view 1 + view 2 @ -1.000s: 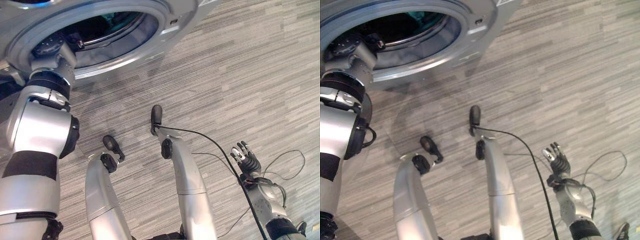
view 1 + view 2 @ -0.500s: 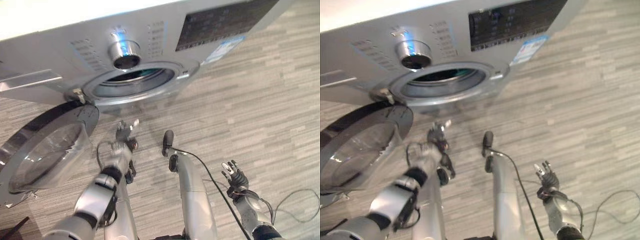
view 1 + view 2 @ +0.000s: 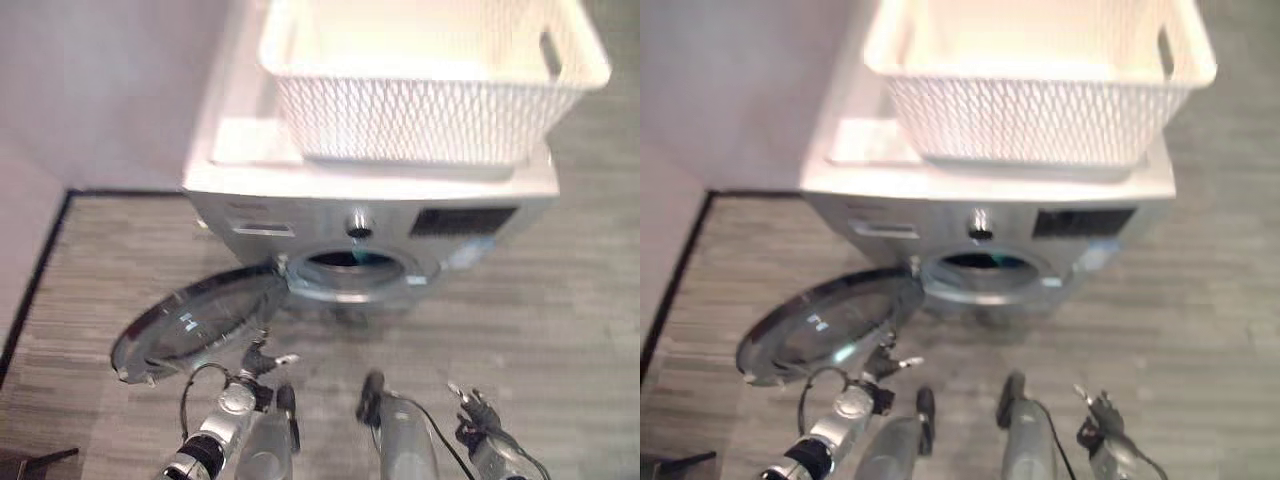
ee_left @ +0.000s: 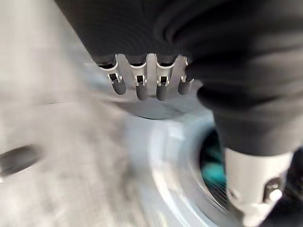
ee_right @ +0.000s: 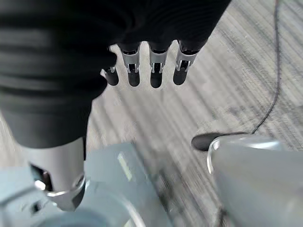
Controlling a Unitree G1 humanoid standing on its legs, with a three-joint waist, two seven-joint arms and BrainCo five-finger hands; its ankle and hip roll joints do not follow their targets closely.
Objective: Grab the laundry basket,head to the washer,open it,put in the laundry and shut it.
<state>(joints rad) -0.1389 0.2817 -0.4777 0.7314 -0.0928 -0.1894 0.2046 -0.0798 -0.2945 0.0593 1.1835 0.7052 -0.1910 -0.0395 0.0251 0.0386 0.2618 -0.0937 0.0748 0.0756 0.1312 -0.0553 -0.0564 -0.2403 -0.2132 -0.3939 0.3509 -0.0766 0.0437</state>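
Since the earlier frames the camera has tipped up, and the left arm has drawn back out of the drum mouth and risen a little. From the left eye, the washer (image 3: 370, 225) stands with its door (image 3: 195, 320) swung open to the robot's left, the white laundry basket (image 3: 430, 85) sitting on the washer's top; the left hand (image 3: 262, 360) hangs just below the door's edge, fingers relaxed, holding nothing. From the right eye, the right hand (image 3: 1098, 412) idles low, loosely spread. Along the left wrist, teal laundry (image 4: 211, 161) shows inside the drum. The right wrist looks down at the floor (image 5: 227, 85). Loading looks done; shutting remains, which calls for the left hand to push the door round to latch.
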